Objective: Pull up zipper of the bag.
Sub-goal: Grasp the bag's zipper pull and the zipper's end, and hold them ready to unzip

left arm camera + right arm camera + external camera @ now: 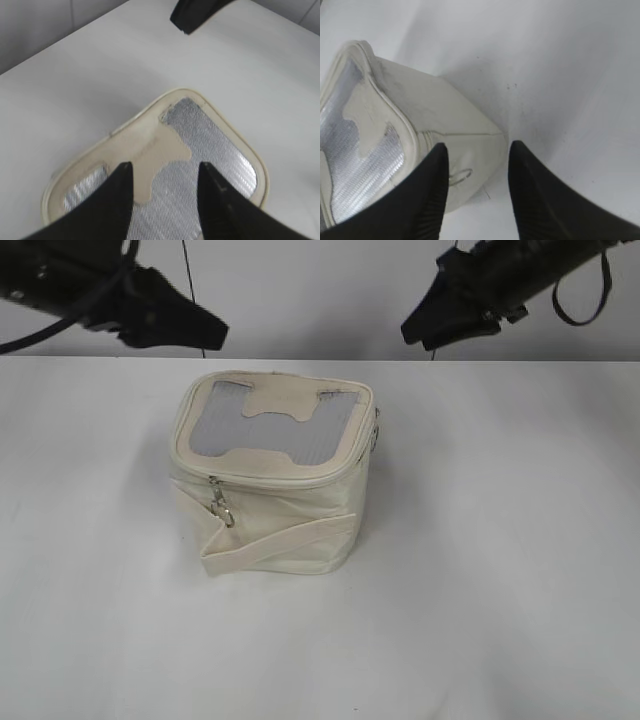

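The cream bag (290, 525) stands upright mid-table, its grey mesh lid (300, 435) facing up. The zipper line runs round the lid's rim; its silver pull and ring (222, 505) hang at the front left corner. My left gripper (205, 330) hovers open, high above and behind the bag's left; its wrist view shows the mesh lid (210, 150) between the open fingers (165, 172). My right gripper (420, 330) hovers open, high behind the bag's right; its open fingers (477, 152) frame the bag's side wall (445, 115) and a metal ring (460, 176).
The white table (500, 570) surrounds the bag on all sides. A wide cream strap band (285, 540) slants across the bag's front. A pale wall stands behind the table.
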Controlling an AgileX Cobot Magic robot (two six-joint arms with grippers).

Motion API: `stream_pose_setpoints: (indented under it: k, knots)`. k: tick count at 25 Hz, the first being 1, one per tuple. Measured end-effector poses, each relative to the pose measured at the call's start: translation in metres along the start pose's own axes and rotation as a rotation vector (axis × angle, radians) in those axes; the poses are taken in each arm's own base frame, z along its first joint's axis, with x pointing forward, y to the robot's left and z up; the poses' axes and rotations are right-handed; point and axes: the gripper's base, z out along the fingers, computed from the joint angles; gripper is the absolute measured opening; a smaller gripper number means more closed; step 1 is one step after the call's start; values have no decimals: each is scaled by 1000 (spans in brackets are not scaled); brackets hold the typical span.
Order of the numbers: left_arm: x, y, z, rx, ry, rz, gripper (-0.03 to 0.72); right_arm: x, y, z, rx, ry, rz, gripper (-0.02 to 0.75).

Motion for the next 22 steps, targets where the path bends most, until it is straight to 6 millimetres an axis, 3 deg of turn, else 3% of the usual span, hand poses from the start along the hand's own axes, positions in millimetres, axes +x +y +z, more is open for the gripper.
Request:
stream_pose_setpoints:
  k: [6, 11, 16, 22]
  knots:
    - [-46, 35, 55, 186, 46, 113, 340, 88, 7, -14, 130, -166, -8, 319]
    - [-56, 43, 101, 301, 147, 156, 386, 150, 17, -10, 107, -297, -28, 347]
    - [-55, 49, 128, 297, 204, 171, 426, 175, 14, -3, 116, -295, -67, 402]
    - [-47, 53, 138, 296, 246, 175, 430, 175, 14, -3, 114, -308, -74, 407]
